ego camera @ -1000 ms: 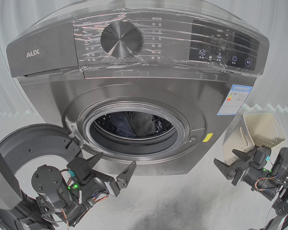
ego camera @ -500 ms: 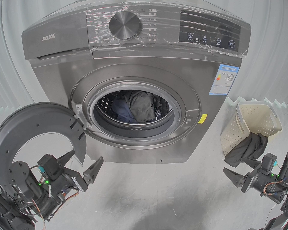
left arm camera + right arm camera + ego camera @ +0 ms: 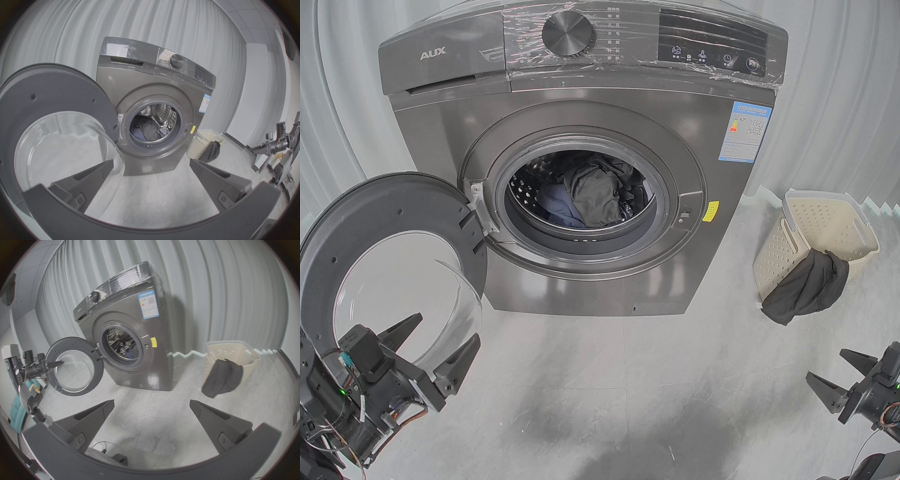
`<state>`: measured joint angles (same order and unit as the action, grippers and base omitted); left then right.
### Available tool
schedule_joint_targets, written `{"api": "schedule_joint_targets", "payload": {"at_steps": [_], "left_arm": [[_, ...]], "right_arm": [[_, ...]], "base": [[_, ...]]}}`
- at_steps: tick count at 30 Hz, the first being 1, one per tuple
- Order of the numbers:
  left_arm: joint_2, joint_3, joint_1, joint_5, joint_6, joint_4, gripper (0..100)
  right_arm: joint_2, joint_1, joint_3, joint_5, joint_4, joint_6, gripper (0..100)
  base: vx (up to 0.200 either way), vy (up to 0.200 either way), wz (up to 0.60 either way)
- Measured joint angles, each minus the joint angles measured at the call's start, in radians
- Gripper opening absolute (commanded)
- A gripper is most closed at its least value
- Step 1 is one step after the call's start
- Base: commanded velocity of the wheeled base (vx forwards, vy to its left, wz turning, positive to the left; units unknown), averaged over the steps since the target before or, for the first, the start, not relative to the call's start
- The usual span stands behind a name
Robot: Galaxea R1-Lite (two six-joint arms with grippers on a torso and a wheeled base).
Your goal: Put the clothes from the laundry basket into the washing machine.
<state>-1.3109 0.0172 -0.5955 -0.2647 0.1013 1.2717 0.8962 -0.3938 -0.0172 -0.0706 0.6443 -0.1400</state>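
The grey washing machine stands with its round door swung open to the left. Dark clothes lie piled inside the drum. To the machine's right, a cream laundry basket leans on the floor, and a dark garment hangs over its front rim down to the floor. My left gripper is open and empty, low in front of the door glass. Also open and empty, my right gripper hovers over the floor, short of the basket. The right wrist view has the garment ahead.
Bare grey floor spreads between me and the machine. Pleated white curtains close off the back. The open door juts out on the left side, close to my left arm.
The whole head view has pulled back from the machine, so the camera moved. Both arms now sit farther from the machine, still open. The garment on the basket rim has come into sight.
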Motion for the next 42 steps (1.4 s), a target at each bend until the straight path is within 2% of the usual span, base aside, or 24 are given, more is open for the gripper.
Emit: {"api": "schedule_joint_targets", "payload": {"at_steps": [8,14,20,25,27,31,33,38,40,42], "left_arm": [[0.280,0.000,0.010,-0.006,-0.001,-0.373,100],[0.534,0.000,0.069,0.022,0.002,-0.624,100],[0.795,0.000,0.173,0.111,0.003,-0.873,100],[1.015,0.000,0.310,0.207,0.003,-1.097,100],[1.092,0.000,0.370,0.238,-0.001,-1.171,100],[1.160,0.000,0.447,0.260,-0.014,-1.198,100],[1.192,0.000,0.504,0.282,-0.028,-1.200,100],[1.246,0.000,0.586,0.338,-0.077,-1.203,100],[1.263,0.000,0.596,0.341,-0.104,-1.214,100],[1.275,0.000,0.597,0.324,-0.121,-1.252,100]], "right_arm": [[-0.287,0.086,0.000,0.002,-0.251,0.024,100],[-0.465,0.141,0.000,0.003,-0.389,0.042,100],[-0.604,0.184,0.000,0.004,-0.491,0.053,100],[-0.700,0.211,0.000,-0.001,-0.545,0.053,100],[-0.734,0.224,0.000,-0.017,-0.563,0.056,100],[-0.767,0.247,0.000,-0.043,-0.574,0.064,100],[-0.783,0.273,0.000,-0.041,-0.577,0.069,100],[-0.824,0.370,0.000,0.011,-0.611,0.087,100],[-0.840,0.389,0.000,0.028,-0.626,0.093,100],[-0.853,0.395,0.000,0.041,-0.636,0.102,100]], "base": [[0.000,0.000,0.00],[0.000,-0.100,0.00],[0.000,-0.200,0.00],[0.000,-0.120,0.00],[0.000,0.000,0.00],[0.000,0.000,0.00],[0.000,0.000,0.00],[0.000,0.000,0.00],[0.000,0.000,0.00],[0.000,0.000,0.00]]}}
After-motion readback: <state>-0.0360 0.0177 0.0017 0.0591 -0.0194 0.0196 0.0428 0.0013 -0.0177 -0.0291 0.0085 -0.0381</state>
